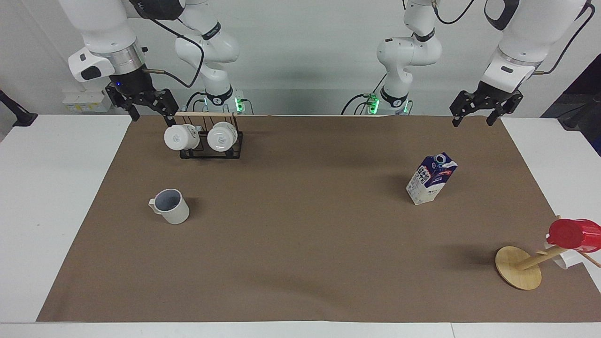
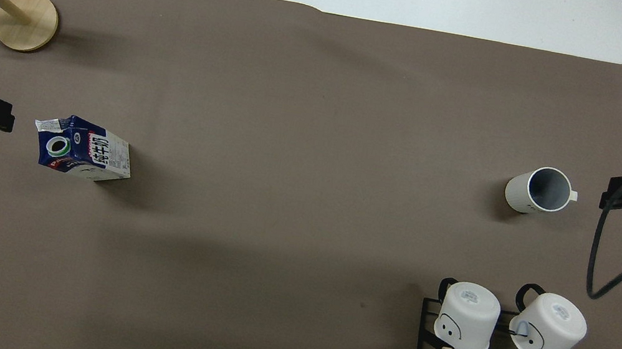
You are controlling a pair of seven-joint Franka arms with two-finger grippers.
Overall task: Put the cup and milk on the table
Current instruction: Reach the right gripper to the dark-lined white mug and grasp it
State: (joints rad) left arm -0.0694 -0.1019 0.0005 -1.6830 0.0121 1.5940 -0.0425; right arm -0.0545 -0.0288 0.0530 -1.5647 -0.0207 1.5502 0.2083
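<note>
The cup [image 1: 171,206], off-white with a grey-blue inside, stands upright on the brown mat [image 1: 300,244] of the white table [image 1: 47,188], toward the right arm's end; it also shows in the overhead view [image 2: 539,190]. The milk [image 1: 431,178], a dark blue and white carton, stands upright on the mat toward the left arm's end, also in the overhead view [image 2: 83,148]. My right gripper [image 1: 151,117] is open and empty, raised over the mat's edge beside the rack. My left gripper [image 1: 473,121] is open and empty, raised over the mat near the milk. Neither touches anything.
A black wire rack [image 1: 211,149] with two white mugs [image 1: 177,137] [image 1: 221,136] stands nearer to the robots than the cup. A wooden mug tree [image 1: 519,273] with a red cup [image 1: 574,235] and a white mug stands farther from the robots than the milk.
</note>
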